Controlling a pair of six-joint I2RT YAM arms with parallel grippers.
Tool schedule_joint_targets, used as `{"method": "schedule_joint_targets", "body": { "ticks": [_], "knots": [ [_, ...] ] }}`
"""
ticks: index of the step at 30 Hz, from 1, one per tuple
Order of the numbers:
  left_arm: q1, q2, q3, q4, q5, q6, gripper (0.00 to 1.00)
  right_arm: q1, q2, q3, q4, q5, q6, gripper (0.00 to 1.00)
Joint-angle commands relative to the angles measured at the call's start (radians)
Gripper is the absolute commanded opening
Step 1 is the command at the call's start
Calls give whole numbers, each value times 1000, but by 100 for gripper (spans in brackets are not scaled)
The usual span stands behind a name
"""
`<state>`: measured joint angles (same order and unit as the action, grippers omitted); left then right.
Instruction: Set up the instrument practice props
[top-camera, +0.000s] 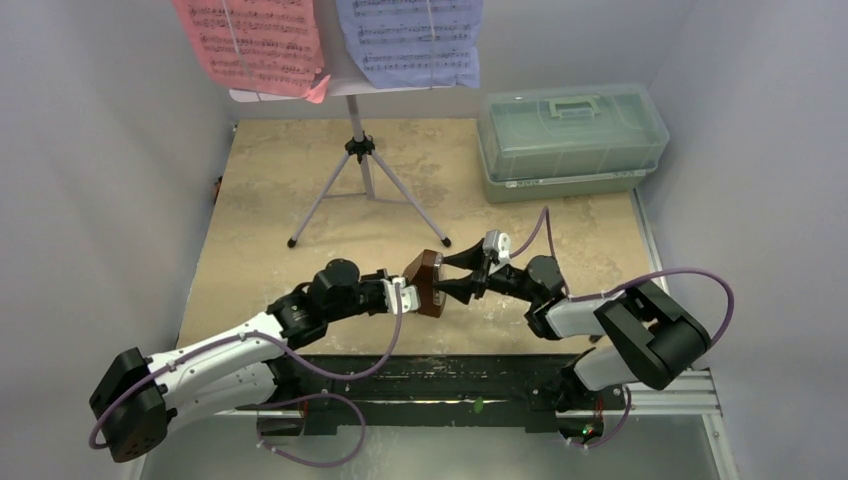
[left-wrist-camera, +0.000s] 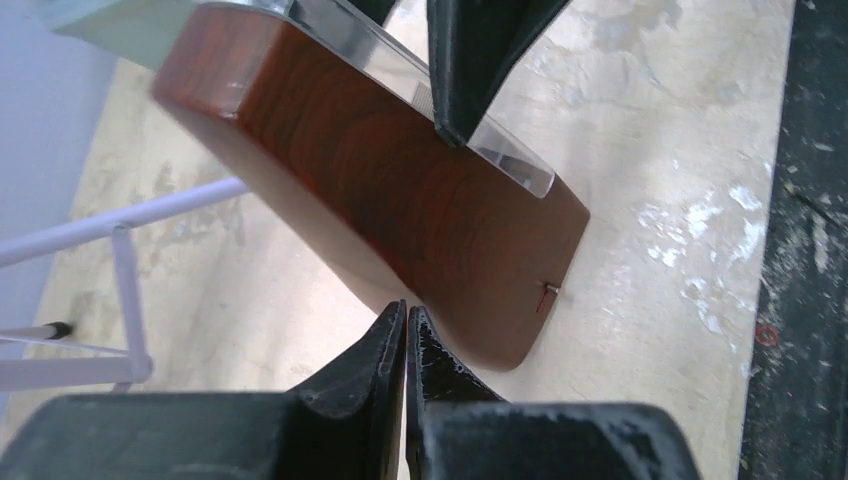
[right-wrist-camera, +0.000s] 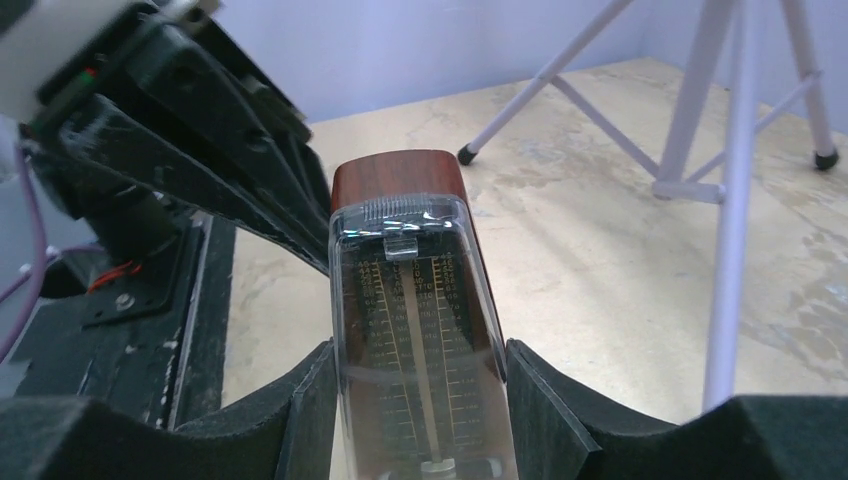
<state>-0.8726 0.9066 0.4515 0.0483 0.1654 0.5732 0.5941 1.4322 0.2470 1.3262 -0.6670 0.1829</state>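
The brown metronome (top-camera: 425, 283) is tilted near the table's front middle, its clear front facing my right wrist camera. My right gripper (top-camera: 457, 277) is shut on the metronome (right-wrist-camera: 415, 300), one pad (right-wrist-camera: 300, 415) on each side of its lower body. My left gripper (left-wrist-camera: 407, 312) is shut with nothing in it, its tips just beside the wooden base (left-wrist-camera: 400, 200). The lavender music stand (top-camera: 357, 150) is upright at the back. A pink sheet (top-camera: 250, 40) and a pale-blue sheet (top-camera: 410, 35) rest on it.
A translucent green lidded box (top-camera: 570, 140) sits at the back right. The stand's thin tripod legs (top-camera: 320, 200) spread just behind the grippers and also show as legs (right-wrist-camera: 735, 150) in the right wrist view. Grey walls close in on both sides.
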Motion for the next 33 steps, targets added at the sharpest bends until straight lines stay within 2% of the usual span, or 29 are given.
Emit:
{"method": "schedule_joint_targets", "body": {
  "ticks": [1,3,4,5,8,11,14,20,27,30,33],
  "knots": [
    [-1,17,7,-28,42,13,2,28,-56,34,-120,-75,-52,0],
    [-2,34,18,-31,86,-13,5,28,-75,64,-219,-72,-105,0],
    [-1,48,30,-34,97,-31,12,28,-71,78,-239,-86,-114,0],
    [-1,70,55,-43,104,-48,26,29,-61,85,-231,-105,-110,0],
    [-1,95,113,-105,108,-62,54,29,-43,72,-171,-123,-89,0],
    [7,83,146,-147,136,-77,77,28,-47,62,-159,-118,-87,0],
    [48,71,166,-166,235,-117,98,28,-50,66,-178,-116,-98,0],
    [127,201,216,-114,391,-148,100,27,-42,64,-149,-147,-89,0],
    [131,315,247,-85,456,-125,98,28,-45,54,-100,-184,-56,0],
    [131,323,218,-65,461,-126,88,28,-41,57,-101,-186,-48,0],
    [131,324,183,9,440,-134,72,28,-26,56,-70,-196,-25,0]
  ]
}}
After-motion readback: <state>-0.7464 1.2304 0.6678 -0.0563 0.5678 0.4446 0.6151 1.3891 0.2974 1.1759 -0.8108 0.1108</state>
